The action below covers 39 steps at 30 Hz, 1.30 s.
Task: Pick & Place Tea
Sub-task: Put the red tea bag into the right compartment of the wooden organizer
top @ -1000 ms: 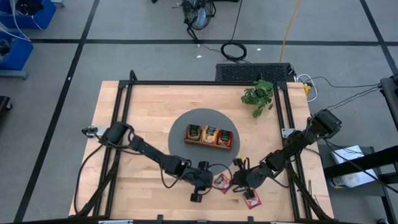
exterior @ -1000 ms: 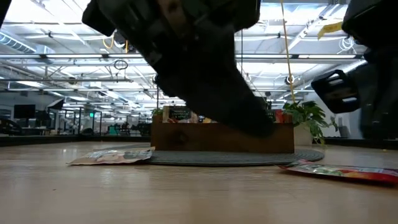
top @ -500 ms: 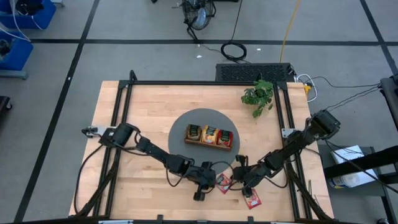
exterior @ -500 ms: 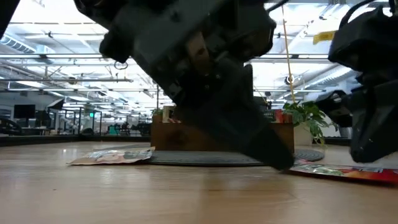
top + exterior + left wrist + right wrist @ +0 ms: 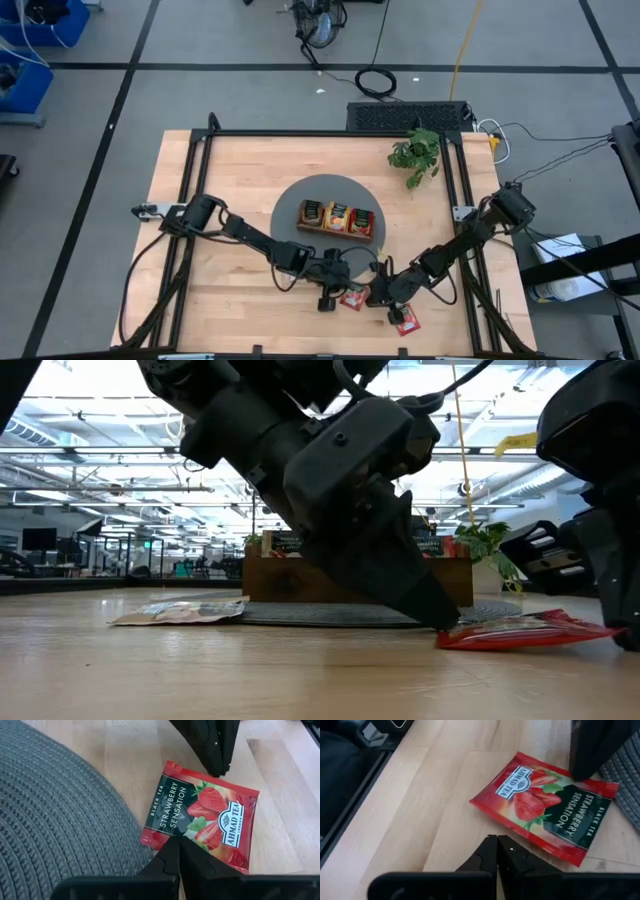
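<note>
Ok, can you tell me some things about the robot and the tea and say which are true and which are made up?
1. The left tool rests on the edge of a red strawberry sachet. True.
2. The wooden tray stands on the bare table. False: it stands on a round grey mat.
3. The right tool is wide open. False: it is shut.
4. A second red sachet lies near the table's front edge. True.

From above, the left arm's fingers [image 5: 341,291] cover an edge of the red sachet [image 5: 353,298], its print too small to read there. Three sachets show in the wooden tray [image 5: 336,218]. In the low view, the left arm hides much of that tray.
</note>
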Each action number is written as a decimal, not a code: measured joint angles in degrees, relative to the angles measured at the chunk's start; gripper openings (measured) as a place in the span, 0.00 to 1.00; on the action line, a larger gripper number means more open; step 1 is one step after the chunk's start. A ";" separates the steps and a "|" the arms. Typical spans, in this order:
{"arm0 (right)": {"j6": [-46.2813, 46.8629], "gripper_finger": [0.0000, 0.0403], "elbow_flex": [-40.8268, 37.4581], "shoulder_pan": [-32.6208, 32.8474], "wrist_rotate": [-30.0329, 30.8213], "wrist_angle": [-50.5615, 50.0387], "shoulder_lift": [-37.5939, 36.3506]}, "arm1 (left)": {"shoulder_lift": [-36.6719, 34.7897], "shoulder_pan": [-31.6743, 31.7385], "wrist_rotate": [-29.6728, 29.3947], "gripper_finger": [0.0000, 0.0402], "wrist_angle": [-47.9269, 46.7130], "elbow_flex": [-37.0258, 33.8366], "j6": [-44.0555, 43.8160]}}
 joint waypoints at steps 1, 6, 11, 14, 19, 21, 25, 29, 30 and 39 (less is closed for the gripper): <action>-0.16 0.00 0.01 0.03 -0.05 -0.10 -0.16 | 0.00 -0.17 -0.06 0.02 -0.02 0.00 0.40; -0.29 0.00 -0.11 0.07 -0.32 -1.20 -1.75 | -1.20 -2.15 -2.07 0.06 -0.42 0.58 3.64; 1.97 0.00 -0.16 0.11 1.40 -5.07 -4.36 | -2.69 -4.49 -2.91 0.06 -0.99 0.75 5.71; 5.15 0.00 -0.16 0.05 4.76 -8.64 -4.93 | -2.76 -5.78 -2.41 0.06 -1.46 0.63 5.43; 8.96 0.00 -1.05 -1.10 6.31 -9.26 -5.13 | -2.33 -6.95 -6.04 0.04 -2.43 0.63 4.65; 8.41 0.00 -1.73 -1.50 6.50 -8.37 -5.11 | -2.08 -6.59 -6.67 0.02 -2.32 0.48 4.63; 7.71 0.00 -2.78 -1.50 7.60 -7.38 -5.13 | -1.32 -6.03 -6.27 0.03 -0.14 0.52 4.58; 7.54 0.03 -4.20 -1.50 7.63 -4.44 -5.11 | -0.03 -5.65 -3.80 0.03 1.01 0.54 4.33; 7.58 0.04 -4.49 -1.52 8.03 -3.96 -5.11 | 0.39 -5.39 -2.59 0.02 1.08 0.50 3.90; 10.71 0.06 -8.19 -1.94 10.70 3.25 -5.09 | 3.15 -3.77 -0.04 0.02 3.84 0.84 0.02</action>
